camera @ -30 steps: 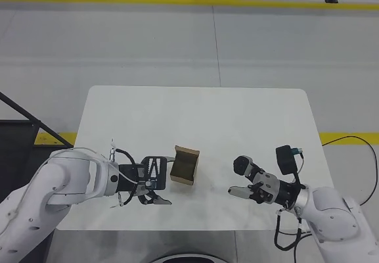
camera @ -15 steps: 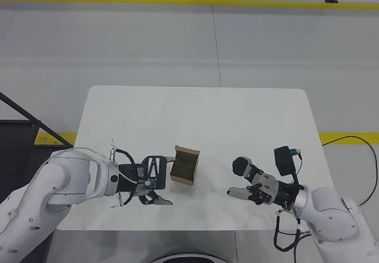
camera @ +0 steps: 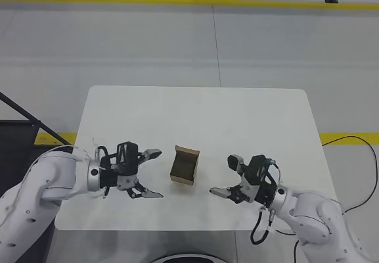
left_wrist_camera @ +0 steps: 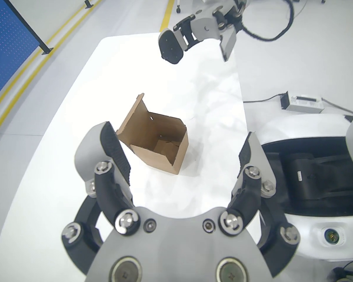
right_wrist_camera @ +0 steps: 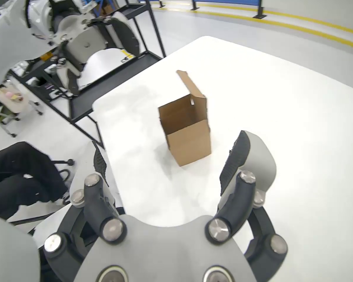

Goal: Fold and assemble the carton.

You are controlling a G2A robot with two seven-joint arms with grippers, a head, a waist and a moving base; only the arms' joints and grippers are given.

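On the carton's left side, the left pincer (camera: 157, 173) hangs over the surface (camera: 202, 112) with its two fingers spread wide and nothing between them. Its open mouth is turned toward the carton (camera: 184, 169), and its fingertips stop short of the cardboard, near it but apart. From that arm's wrist view the carton (left_wrist_camera: 164, 132) sits ahead of the spread fingers, closer to the finger on the flap side than to the other one.

On the carton's right side, the right pincer (camera: 222, 176) is likewise wide open and holds nothing. It also faces the carton, with a strip of bare surface between its fingertips and the cardboard. From its own wrist view the carton (right_wrist_camera: 191, 139) stands ahead of the gap between the two fingers, untouched.

Between the two pincers the carton stands upright on its base, a small brown cardboard box with its top open. One top flap rises from the wall farthest from the robot, leaning slightly outward. Inside, the bottom flaps lie folded across the floor of the box. It rests on the half of the white surface nearer the robot.

Farther out from the carton, past the left pincer, a black metal rack (camera: 8, 148) stands on the floor beside the surface.
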